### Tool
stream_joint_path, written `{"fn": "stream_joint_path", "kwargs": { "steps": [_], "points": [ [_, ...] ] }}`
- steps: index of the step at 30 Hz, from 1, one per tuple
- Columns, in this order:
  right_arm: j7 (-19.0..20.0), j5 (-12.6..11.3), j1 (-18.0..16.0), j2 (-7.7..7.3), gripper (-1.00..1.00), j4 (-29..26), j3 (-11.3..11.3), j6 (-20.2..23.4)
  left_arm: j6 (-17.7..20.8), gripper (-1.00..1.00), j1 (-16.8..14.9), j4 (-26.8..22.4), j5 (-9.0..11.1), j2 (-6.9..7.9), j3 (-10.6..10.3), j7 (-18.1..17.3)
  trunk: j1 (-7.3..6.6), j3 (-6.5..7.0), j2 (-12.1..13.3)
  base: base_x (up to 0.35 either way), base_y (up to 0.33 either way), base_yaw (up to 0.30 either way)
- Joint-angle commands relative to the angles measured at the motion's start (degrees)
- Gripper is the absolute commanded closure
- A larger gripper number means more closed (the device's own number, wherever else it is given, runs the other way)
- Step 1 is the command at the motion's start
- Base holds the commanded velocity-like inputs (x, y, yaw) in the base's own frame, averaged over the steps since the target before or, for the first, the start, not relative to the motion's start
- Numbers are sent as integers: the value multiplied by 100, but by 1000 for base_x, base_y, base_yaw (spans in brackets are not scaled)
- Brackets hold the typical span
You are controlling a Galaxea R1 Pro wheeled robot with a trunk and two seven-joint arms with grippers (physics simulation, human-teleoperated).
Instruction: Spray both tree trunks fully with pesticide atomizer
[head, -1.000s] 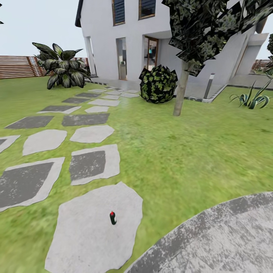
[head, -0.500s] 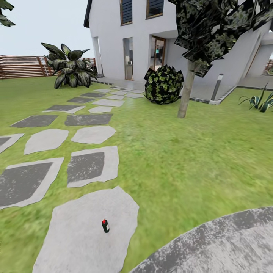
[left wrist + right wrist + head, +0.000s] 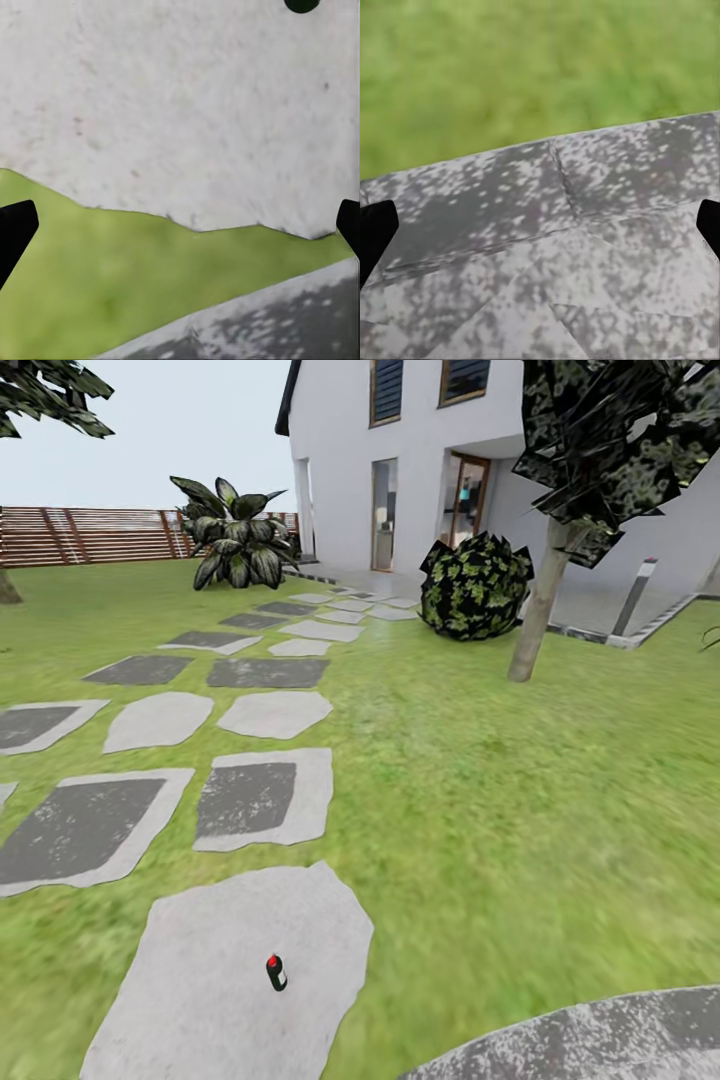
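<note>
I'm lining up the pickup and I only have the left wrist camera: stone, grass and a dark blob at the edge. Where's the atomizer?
Observer: In the head view the pesticide atomizer stands upright, red top up, on the nearest pale stone slab, with nothing touching it.
Operator: What's the right arm over?
Observer: The right gripper is open and empty above the grey paved circle.
Operator: And the trees?
Observer: One tree trunk rises from the grass ahead on the right, beside a round bush near the house.
</note>
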Motion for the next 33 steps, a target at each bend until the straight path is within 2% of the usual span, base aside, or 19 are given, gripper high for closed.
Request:
{"fn": "stream_joint_path", "kwargs": {
  "steps": [1, 9, 12, 14, 15, 16, 21, 26, 33],
  "points": [
    [-2, 2, -2, 0, -100, 4, 0, -17, -20, -100, -3, 5, 30, 1, -1, 0, 0, -5, -1, 107, -66, 82],
    [-6, 4, -3, 15, -100, -5, 9, -17, -16, -100, -59, -37, -5, -1, -14, -7, 0, -5, -1, 27, -17, 21],
    [-3, 0, -47, 23, -100, -149, 9, -17, 24, -100, -432, -155, -27, 40, -26, -33, 0, -5, -1, 3, -2, 2],
    [-2, 1, -336, 25, -100, -364, 9, -10, 72, -100, -1003, -164, -25, 117, -49, -71, 0, -5, -1, 0, 0, 0],
    [-3, 5, -767, 26, -100, -413, 9, 1, 122, -100, -1391, -135, -26, 147, -60, -78, 0, -5, -1, 0, 0, 0],
    [-5, 6, -1085, 26, -100, -388, 9, 5, 210, -100, -1601, -124, -31, 158, -64, -78, 0, -5, -1, 0, 0, 0],
    [-2, 3, -1856, 26, -100, -185, 9, 26, 792, -100, -2248, -114, -48, 159, -71, -58, 0, -5, -1, 0, 0, 0],
    [35, -2, -2019, 2, -100, -152, 8, 21, 899, -100, -2455, -178, -109, 149, -81, -52, 0, -5, -1, 0, 0, 0],
    [50, 0, -2036, -17, -100, -151, 19, 16, 693, -100, -2430, -186, -127, 136, -94, -41, 0, -5, -1, 5, -1, 0]
  ]
}}
